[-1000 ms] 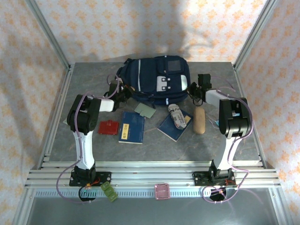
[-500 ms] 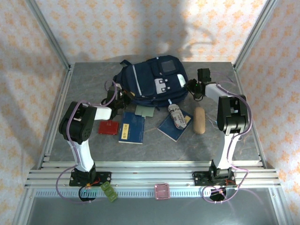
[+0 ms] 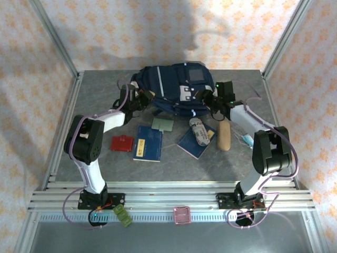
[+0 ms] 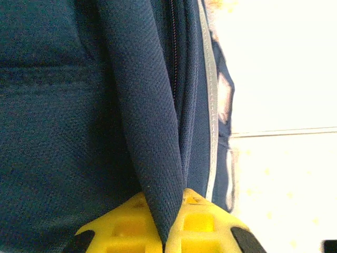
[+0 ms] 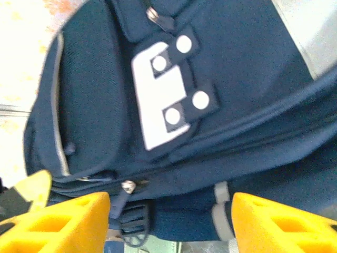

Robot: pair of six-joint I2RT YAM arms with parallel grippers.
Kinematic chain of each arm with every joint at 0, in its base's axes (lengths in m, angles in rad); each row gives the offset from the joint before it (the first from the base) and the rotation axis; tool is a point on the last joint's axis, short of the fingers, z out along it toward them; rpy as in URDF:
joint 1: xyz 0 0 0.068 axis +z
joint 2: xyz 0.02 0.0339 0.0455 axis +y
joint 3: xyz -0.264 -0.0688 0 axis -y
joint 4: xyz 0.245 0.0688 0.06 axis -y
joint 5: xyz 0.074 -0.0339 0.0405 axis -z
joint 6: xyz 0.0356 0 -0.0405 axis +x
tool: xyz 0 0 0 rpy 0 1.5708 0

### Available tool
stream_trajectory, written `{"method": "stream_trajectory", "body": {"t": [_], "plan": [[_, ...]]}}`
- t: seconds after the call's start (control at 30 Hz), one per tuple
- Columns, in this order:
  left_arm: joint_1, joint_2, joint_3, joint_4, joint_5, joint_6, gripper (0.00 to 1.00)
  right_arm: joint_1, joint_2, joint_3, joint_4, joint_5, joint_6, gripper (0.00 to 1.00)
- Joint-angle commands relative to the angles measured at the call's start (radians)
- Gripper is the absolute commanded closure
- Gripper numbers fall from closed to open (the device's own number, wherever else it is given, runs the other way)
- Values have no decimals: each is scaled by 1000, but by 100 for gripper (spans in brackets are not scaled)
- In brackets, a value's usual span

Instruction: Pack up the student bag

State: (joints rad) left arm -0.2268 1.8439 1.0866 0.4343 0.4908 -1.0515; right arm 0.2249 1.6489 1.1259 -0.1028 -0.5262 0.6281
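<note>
While the student bag (image 3: 174,87) lies far on the tabletop (image 3: 174,163), the left hand (image 4: 167,229) is clamped on its navy fabric. Jaws of the right hand (image 5: 171,221) stand apart, just beside the bag.

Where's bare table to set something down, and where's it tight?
Bare: the table strip between the blue book and the near rail; also the back-left corner beside the bag. Crowded: the row just under the bag, from red wallet through tan roll.
</note>
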Motion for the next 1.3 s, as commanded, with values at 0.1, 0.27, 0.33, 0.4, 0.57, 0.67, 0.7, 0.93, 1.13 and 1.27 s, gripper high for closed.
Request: {"method": "stream_trajectory", "body": {"t": [0.1, 0.27, 0.33, 0.4, 0.57, 0.67, 0.7, 0.93, 1.13, 1.27], "plan": [[15, -86, 52, 131, 75, -116, 100, 0, -122, -148, 64, -43, 108, 35], [15, -85, 85, 125, 89, -125, 100, -19, -128, -233, 126, -32, 156, 31], [14, -83, 86, 135, 93, -132, 100, -21, -100, -240, 163, -18, 169, 31], [14, -86, 81, 145, 95, -139, 100, -21, -65, -223, 182, -2, 171, 31], [15, -94, 70, 154, 101, -147, 100, -23, 43, -138, 212, -2, 183, 32], [15, -94, 62, 164, 101, -155, 100, -18, 114, -90, 223, -40, 208, 33], [14, -92, 62, 166, 102, -156, 100, -15, 134, -80, 233, -43, 216, 33], [15, -68, 48, 201, 125, -180, 100, -18, 207, -33, 284, -80, 249, 84], [44, -49, 57, 96, 98, -76, 100, -18, 115, -11, 289, -137, 281, 100], [65, -14, 123, -64, 58, 73, 70, -18, 22, 16, 278, -142, 373, 100]]}}
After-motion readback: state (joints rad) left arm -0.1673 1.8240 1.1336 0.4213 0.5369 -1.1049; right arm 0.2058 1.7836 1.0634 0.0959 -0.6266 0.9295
